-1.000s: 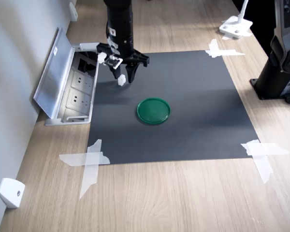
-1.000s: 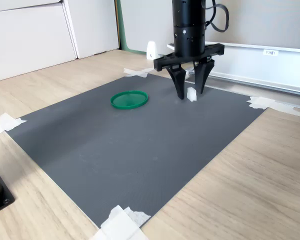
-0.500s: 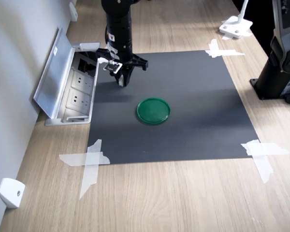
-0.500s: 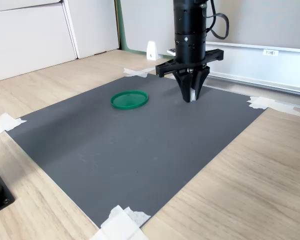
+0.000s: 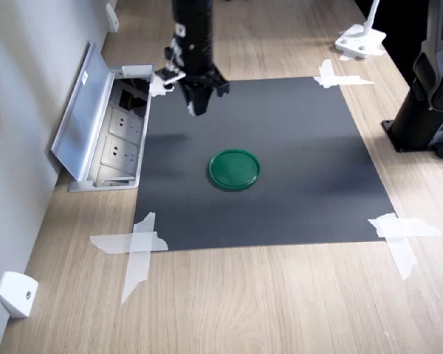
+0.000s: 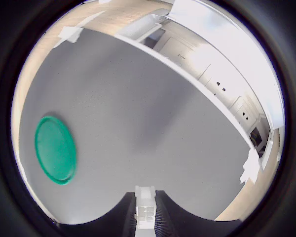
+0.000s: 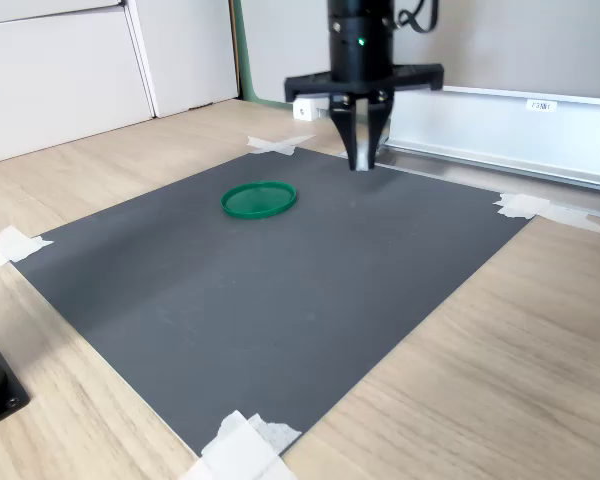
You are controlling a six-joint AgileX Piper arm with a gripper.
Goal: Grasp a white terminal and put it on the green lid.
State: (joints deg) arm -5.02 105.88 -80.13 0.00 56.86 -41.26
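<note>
The white terminal [image 6: 145, 202] sits clamped between the hand's [image 6: 145, 217] fingers.

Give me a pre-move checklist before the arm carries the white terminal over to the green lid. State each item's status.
1. White terminal held between the jaws of the gripper: ok.
2. Terminal lifted clear of the dark mat: ok.
3. Green lid in view and empty: ok.
4. Mat between gripper and lid free of obstacles: ok.
5. Grip firmness: cannot tell.
</note>
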